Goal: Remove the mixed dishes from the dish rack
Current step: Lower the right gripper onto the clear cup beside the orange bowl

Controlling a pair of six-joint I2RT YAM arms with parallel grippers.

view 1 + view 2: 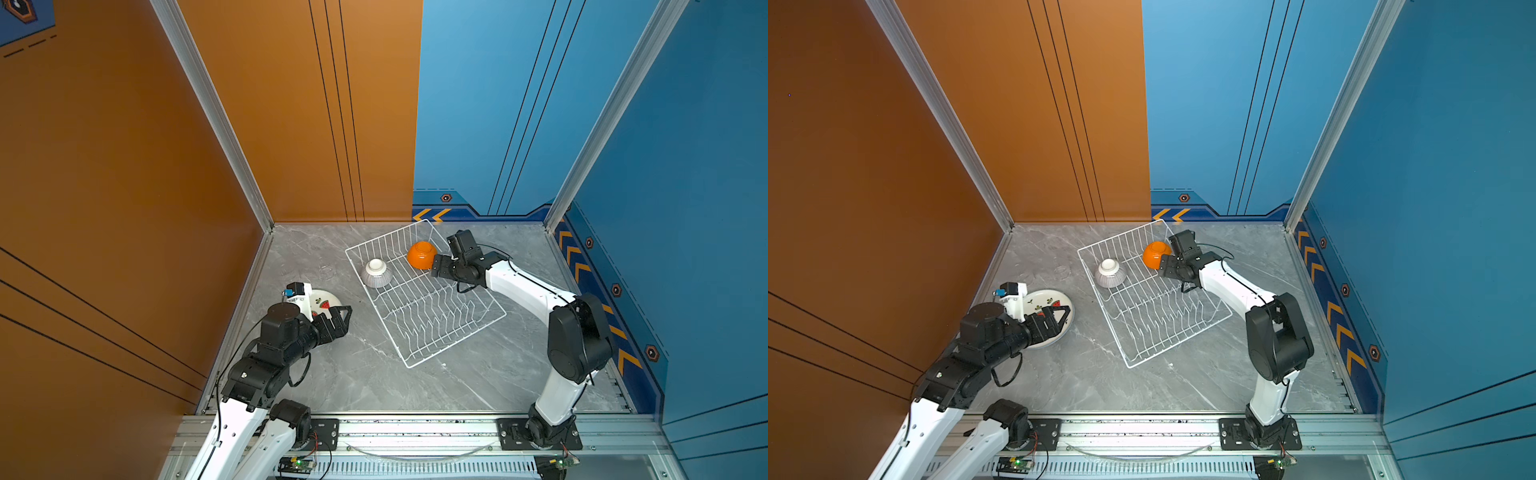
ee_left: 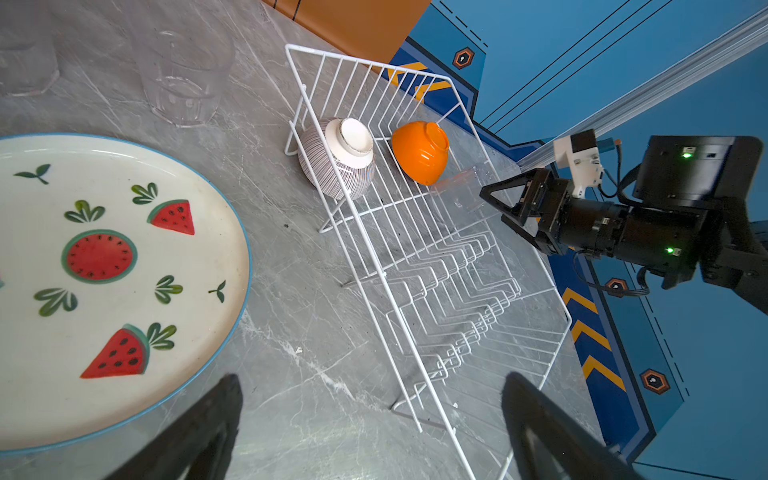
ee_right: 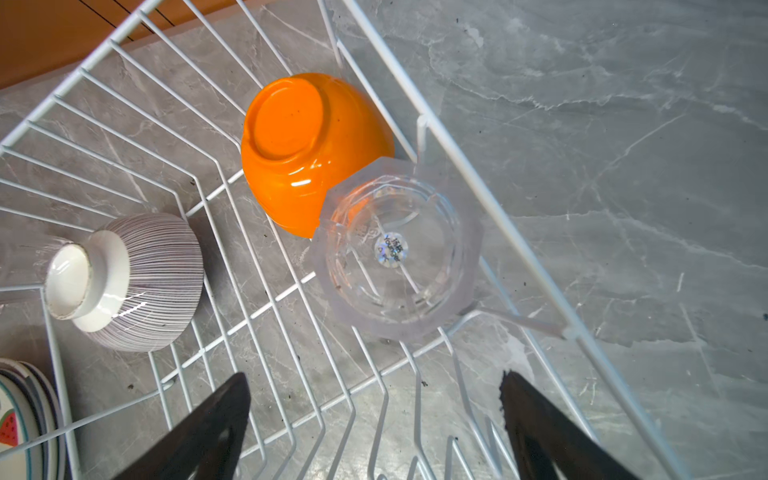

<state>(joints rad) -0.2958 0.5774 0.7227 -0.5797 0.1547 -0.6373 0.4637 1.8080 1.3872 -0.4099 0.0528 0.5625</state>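
The white wire dish rack [image 1: 456, 341] [image 1: 1179, 340] sits mid-table. At its far end lie an upturned orange bowl [image 1: 420, 254] [image 3: 307, 145], an upturned grey-striped bowl [image 1: 376, 274] [image 3: 137, 282] and an upturned clear glass [image 3: 395, 253] touching the orange bowl. My right gripper [image 1: 436, 266] [image 3: 374, 376] hangs open over the rack, the glass just beyond its fingertips. The watermelon plate [image 1: 328, 299] [image 2: 104, 270] lies on the table left of the rack. Beside that plate my left gripper [image 1: 343, 318] [image 2: 372, 380] is open and empty.
Two clear glasses [image 2: 183, 79] [image 2: 25, 62] stand on the table beyond the plate, faint in a top view [image 1: 327, 272]. The watermelon plate tops a stack of plates [image 3: 16, 419]. Upright prongs [image 2: 457, 291] fill the rack's near half. Walls close the back and both sides.
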